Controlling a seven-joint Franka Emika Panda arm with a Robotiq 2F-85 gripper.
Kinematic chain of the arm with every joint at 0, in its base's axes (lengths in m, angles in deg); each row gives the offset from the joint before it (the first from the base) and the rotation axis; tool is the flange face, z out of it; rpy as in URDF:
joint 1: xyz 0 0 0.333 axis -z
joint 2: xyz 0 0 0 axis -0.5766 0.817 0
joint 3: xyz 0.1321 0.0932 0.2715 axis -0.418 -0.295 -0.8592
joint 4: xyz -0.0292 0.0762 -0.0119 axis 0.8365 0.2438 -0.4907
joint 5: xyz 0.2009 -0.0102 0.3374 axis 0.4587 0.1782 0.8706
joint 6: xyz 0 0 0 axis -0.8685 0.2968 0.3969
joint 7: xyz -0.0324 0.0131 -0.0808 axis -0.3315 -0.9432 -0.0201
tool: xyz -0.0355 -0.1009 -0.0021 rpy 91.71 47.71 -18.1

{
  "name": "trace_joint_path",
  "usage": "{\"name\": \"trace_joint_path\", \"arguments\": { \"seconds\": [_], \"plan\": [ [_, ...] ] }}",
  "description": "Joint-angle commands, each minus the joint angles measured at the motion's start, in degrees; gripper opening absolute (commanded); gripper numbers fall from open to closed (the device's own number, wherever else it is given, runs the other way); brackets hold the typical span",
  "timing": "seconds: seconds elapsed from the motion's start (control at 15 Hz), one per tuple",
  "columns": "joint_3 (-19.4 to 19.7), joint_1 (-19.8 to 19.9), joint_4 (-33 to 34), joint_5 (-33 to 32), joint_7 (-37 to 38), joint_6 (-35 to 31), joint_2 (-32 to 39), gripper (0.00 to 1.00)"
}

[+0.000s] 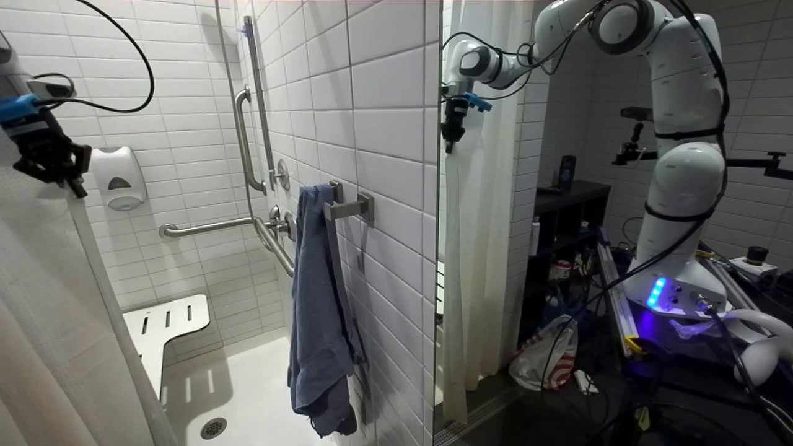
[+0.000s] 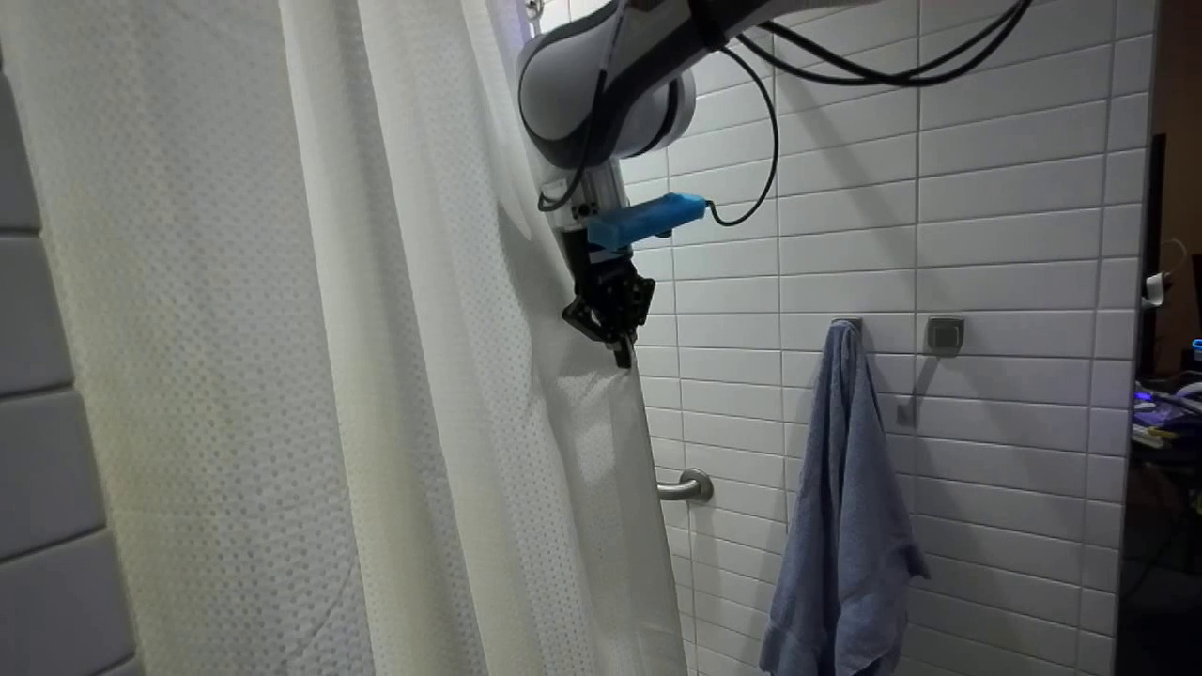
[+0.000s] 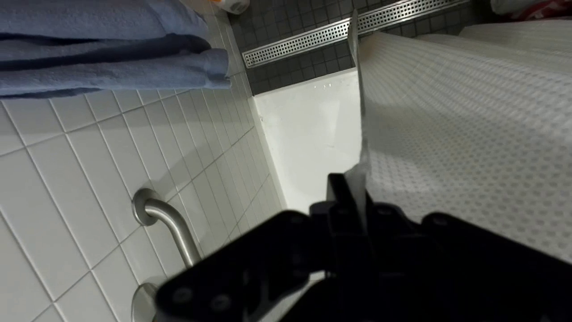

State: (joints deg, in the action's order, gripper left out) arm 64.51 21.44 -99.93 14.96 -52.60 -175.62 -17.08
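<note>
Curtain (image 2: 423,404): I have its edge pinched, the rest hanging below and beside the end effector (image 2: 624,353).
End effector: closed, gripping that edge.
Towel (image 2: 840,512): well apart from my end effector, hanging on the tiled wall (image 2: 1014,235).

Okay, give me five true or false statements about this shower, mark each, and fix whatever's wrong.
1. The blue cloth towel hangs against the white tiled wall. True.
2. The black two-fingered end effector holds that towel. False: the end effector is shut on the edge of the white textured fabric curtain.
3. The round metal drain is in the white shower floor. True.
4. The white plastic dispenser is lower than the white slotted seat. False: the dispenser is higher.
5. The bent metal grab bar is fixed to the wall. True.
</note>
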Motion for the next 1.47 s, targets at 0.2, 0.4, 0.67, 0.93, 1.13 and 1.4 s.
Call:
{"name": "trace_joint_path", "arguments": {
  "seconds": [0.2,0.4,0.67,0.93,1.13,1.4],
  "plan": [
    [2.1,-0.6,6.0,-2.6,3.3,6.4,3.3,0.00],
    [3.0,-0.1,6.7,-2.4,3.4,8.0,3.5,0.00],
    [4.3,0.8,6.7,-2.2,3.6,9.1,3.1,0.00],
    [5.5,2.1,6.0,-1.7,3.2,9.4,2.3,0.00],
    [6.1,3.3,5.7,-1.5,3.0,9.3,1.9,0.00],
    [6.8,4.7,5.3,-1.2,2.8,9.1,1.5,0.00]
  ]
}}
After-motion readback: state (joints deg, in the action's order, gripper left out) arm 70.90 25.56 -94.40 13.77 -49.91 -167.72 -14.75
